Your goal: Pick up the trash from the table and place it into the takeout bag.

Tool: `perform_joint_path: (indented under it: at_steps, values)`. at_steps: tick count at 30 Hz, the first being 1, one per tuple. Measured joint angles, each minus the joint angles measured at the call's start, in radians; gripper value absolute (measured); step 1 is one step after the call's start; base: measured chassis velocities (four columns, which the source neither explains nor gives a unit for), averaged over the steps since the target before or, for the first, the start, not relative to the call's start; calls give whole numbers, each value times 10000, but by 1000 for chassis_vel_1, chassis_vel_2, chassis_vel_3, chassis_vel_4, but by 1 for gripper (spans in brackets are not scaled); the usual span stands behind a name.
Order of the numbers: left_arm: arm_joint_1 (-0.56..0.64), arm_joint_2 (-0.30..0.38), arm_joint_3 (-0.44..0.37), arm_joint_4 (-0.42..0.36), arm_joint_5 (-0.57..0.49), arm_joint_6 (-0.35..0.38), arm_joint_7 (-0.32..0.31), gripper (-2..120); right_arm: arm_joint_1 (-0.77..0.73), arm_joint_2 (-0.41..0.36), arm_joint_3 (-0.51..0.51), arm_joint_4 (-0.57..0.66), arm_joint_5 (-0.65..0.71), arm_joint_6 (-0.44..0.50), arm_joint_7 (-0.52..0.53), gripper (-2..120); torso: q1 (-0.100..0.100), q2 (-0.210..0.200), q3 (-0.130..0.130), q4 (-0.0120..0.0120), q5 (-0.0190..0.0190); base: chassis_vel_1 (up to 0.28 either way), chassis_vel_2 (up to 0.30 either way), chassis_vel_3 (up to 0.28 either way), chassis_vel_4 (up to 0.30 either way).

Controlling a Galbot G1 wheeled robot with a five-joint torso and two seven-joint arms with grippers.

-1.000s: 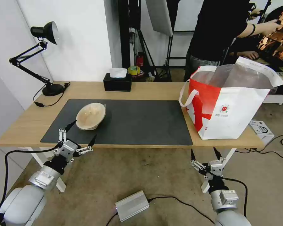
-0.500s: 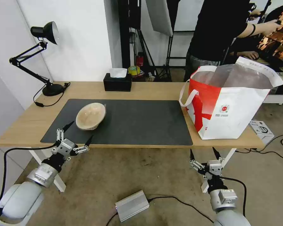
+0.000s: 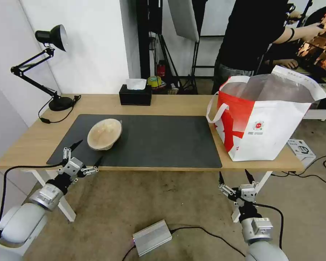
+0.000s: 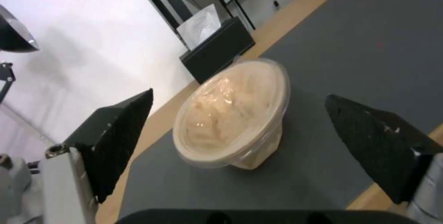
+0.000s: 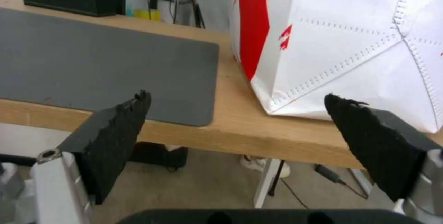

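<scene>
One piece of trash, a tan pulp bowl [image 3: 104, 133] [image 4: 233, 113] with a clear lid, rests on the left part of the dark grey mat [image 3: 159, 139] on the table [image 3: 170, 103]. My left gripper [image 3: 86, 153] hangs open at the table's front left edge, short of the bowl. The red-and-white takeout bag [image 3: 264, 119] [image 5: 351, 40] stands open at the table's right end. In front of the table's front edge, before the bag, my right gripper [image 3: 234, 177] is open and holds nothing.
A black tissue box [image 3: 135, 95] sits at the back middle and a black desk lamp [image 3: 47, 65] at the back left. On the floor lie a silver box [image 3: 152, 237] and cables. A person stands behind the bag.
My left gripper has moved down and to the left, away from the bowl, staying open. The right gripper has hardly moved.
</scene>
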Motion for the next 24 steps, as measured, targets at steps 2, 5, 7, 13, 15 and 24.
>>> perform_joint_path:
  at_steps: [2,5,7,13,15,24]
  values:
    - [-104,48,57,148,-5,-10,13,100,0,10,0,0,-3,-2,0,97,1,-1,0,0,0,0,0,0,0]
    - [-190,97,105,253,-17,-19,19,100,0,14,-1,0,-4,-4,0,97,0,0,0,0,0,0,0,0,0]
    - [-261,157,146,328,-30,-23,20,100,6,22,0,0,-5,-6,0,97,1,-1,0,0,0,0,0,0,0]
    - [-375,273,201,472,-78,-25,22,100,5,56,-10,2,-11,-8,0,97,0,-1,-1,0,1,0,0,0,0]
    - [-443,335,249,544,-113,-26,23,100,5,73,-16,13,-17,-9,0,97,0,0,-1,1,0,0,0,0,0]
    - [-743,469,426,807,-168,-29,38,100,-5,99,-17,22,-32,-10,2,97,0,-1,-1,1,0,0,0,0,0]
